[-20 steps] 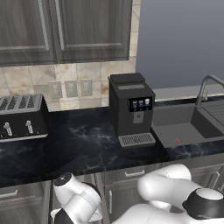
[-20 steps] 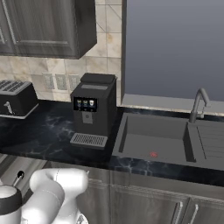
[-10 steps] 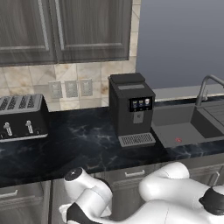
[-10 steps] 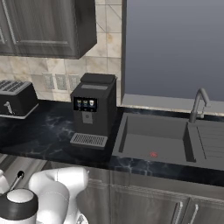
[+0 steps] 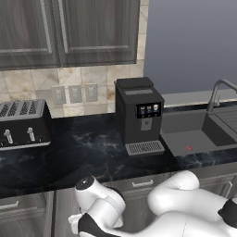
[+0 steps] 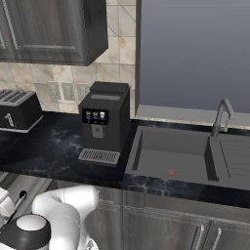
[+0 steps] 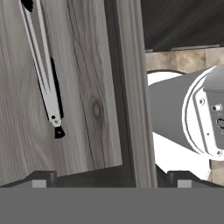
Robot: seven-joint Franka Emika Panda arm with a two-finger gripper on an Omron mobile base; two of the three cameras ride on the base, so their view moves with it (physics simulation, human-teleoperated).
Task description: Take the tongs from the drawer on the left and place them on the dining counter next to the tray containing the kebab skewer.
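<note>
The tongs (image 7: 46,83) lie on the pale wood-grain floor of the open drawer (image 7: 96,87), in the upper left of the hand view. They are slim, with silvery arms and black ends, and run lengthwise beside the drawer's dark wall (image 7: 127,87). My gripper (image 7: 111,179) hovers above the drawer floor, open, its two dark fingertips (image 7: 43,178) wide apart with nothing between them. The tongs sit ahead and to the left of the fingertips, untouched. The dining counter, the tray and the kebab skewer are out of view.
On the black counter (image 5: 88,152) stand a toaster (image 5: 23,122) and a coffee machine (image 5: 139,115), with a sink (image 5: 194,132) and faucet (image 6: 220,114) to the right. Closed grey cabinet fronts (image 6: 161,224) run below. My white arm (image 5: 185,208) bends low in front of them.
The arm has folded lower and shifted a little right in the base views, carrying the hand down over the drawer. The gripper stays open.
</note>
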